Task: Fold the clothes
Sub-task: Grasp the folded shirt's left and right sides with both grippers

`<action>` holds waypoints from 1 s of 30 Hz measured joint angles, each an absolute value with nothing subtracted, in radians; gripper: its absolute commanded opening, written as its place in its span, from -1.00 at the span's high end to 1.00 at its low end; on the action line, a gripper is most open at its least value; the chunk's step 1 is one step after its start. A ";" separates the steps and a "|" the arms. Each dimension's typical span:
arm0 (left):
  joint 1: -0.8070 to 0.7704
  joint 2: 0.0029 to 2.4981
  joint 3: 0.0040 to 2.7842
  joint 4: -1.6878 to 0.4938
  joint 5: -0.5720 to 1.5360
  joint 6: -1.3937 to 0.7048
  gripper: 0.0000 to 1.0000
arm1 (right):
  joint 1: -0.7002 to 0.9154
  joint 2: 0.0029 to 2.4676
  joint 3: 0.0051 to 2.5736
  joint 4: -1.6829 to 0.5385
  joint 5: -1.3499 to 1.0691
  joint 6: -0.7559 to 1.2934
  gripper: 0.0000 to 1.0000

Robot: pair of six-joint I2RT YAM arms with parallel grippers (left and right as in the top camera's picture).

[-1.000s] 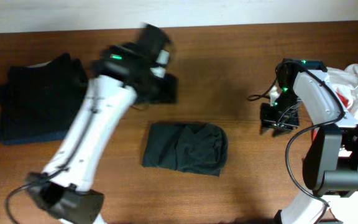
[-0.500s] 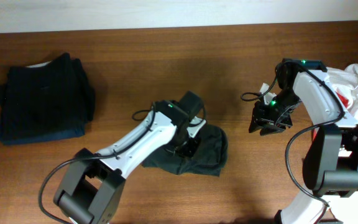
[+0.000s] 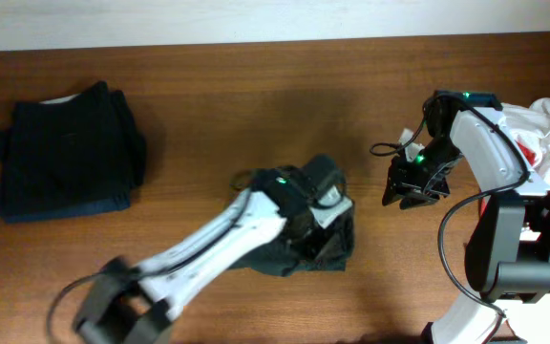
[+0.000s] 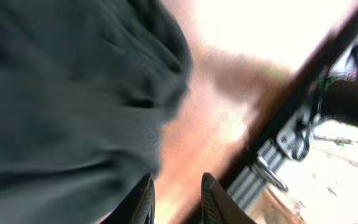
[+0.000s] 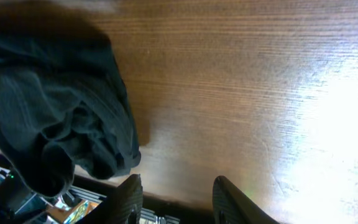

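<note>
– Two sets of jaws, both parted and empty?
– Yes. The left gripper (image 4: 178,182) hangs spread at the edge of the dark green rumpled fabric garment (image 4: 67,93), which lies mid-table. The right gripper (image 5: 178,183) gapes over the bare brown wooden table (image 5: 241,74), near the cloth.
– How will it handle?
– Light and limp, I judge, with no stiffness. Pinch a hem or corner, not the bunched middle.
– And against a second ago?
– The left arm has swung over from the folded stack of dark clothes (image 3: 65,153). The garment, rumpled then, is still rumpled.
</note>
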State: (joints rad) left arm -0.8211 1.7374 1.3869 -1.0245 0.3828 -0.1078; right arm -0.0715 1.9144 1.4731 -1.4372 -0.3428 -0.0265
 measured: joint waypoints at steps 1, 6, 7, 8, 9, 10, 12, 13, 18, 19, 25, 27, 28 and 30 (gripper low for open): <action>-0.791 1.685 1.400 -1.024 0.340 -0.107 0.16 | -0.072 1.914 1.473 -1.454 -0.343 -0.027 0.18; -0.453 1.531 1.435 -1.005 0.203 -0.136 0.05 | 0.021 1.914 1.473 -1.551 -0.541 -0.146 0.17; -0.388 1.555 1.433 -1.004 0.197 -0.142 0.05 | 0.072 1.914 1.473 -1.544 -0.575 -0.166 0.17; -0.355 1.582 1.432 -1.004 0.207 -0.144 0.05 | 0.115 1.914 1.473 -1.529 -0.590 -0.173 0.17; -0.336 1.620 1.432 -1.003 0.222 -0.147 0.05 | 0.183 1.914 1.473 -1.499 -0.608 -0.172 0.11; -0.322 1.701 1.430 -1.004 0.235 -0.148 0.05 | 0.219 1.914 1.473 -1.481 -0.618 -0.163 0.10; -0.330 1.797 1.427 -1.009 0.263 -0.150 0.04 | 0.253 1.914 1.453 -1.445 -0.623 -0.148 0.10; -0.334 1.829 1.426 -1.011 0.272 -0.150 0.05 | 0.266 1.914 1.417 -1.431 -0.626 -0.136 0.10; -0.354 1.908 1.413 -1.008 0.285 -0.150 0.04 | 0.297 1.914 1.239 -1.314 -0.662 -0.111 0.92; -0.363 1.910 1.406 -1.008 0.285 -0.150 0.04 | 0.296 1.914 1.223 -1.309 -0.641 -0.086 0.92; -0.384 1.969 1.324 -0.995 0.289 -0.157 0.04 | 0.244 1.914 1.208 -1.372 -0.231 0.235 0.63; -0.384 1.971 1.303 -0.989 0.289 -0.162 0.04 | 0.244 1.914 1.168 -1.370 -0.187 0.262 0.61; -0.384 1.971 1.301 -0.989 0.291 -0.162 0.04 | 0.244 1.914 1.132 -1.359 -0.173 0.270 0.61; -0.384 1.971 1.301 -0.988 0.295 -0.162 0.05 | 0.244 1.914 1.102 -1.356 -0.146 0.281 0.61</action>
